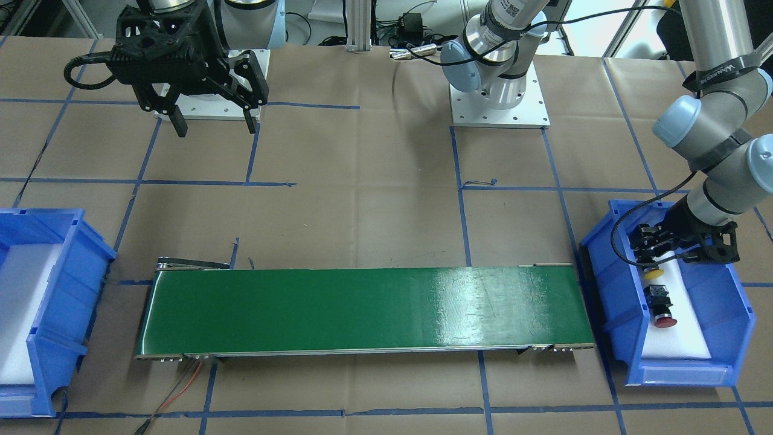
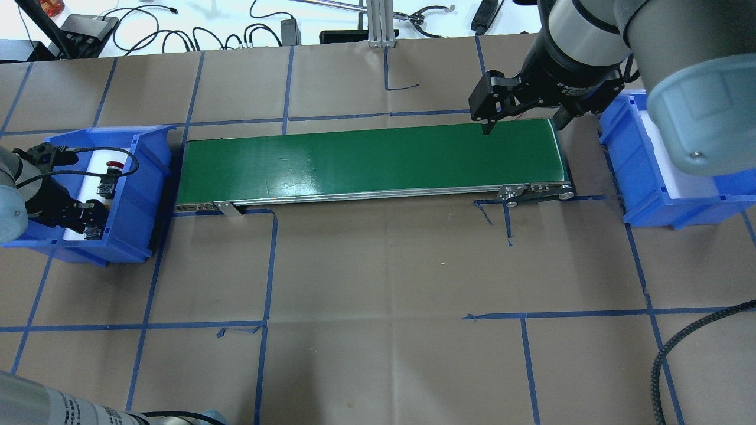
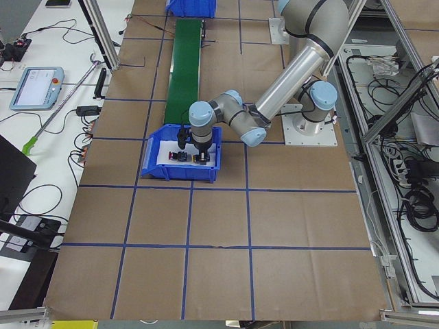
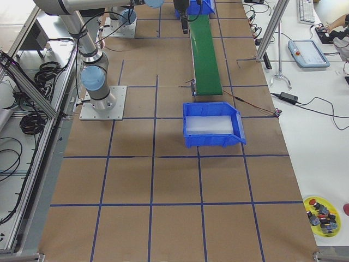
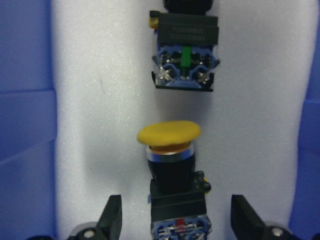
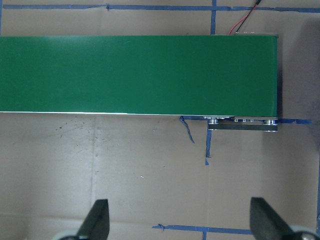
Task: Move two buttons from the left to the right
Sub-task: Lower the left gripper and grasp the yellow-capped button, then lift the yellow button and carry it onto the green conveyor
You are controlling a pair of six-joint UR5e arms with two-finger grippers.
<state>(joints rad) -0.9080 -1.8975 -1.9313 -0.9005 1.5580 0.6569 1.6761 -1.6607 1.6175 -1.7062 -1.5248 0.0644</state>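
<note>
in the bin, the left gripper, fingers apart, straddles the yellow button without touching; the red button lies just past it.

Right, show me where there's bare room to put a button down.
The green belt is bare end to end; so is the white foam of the right bin. The left bin is crowded: yellow button, red button and left gripper.
</note>
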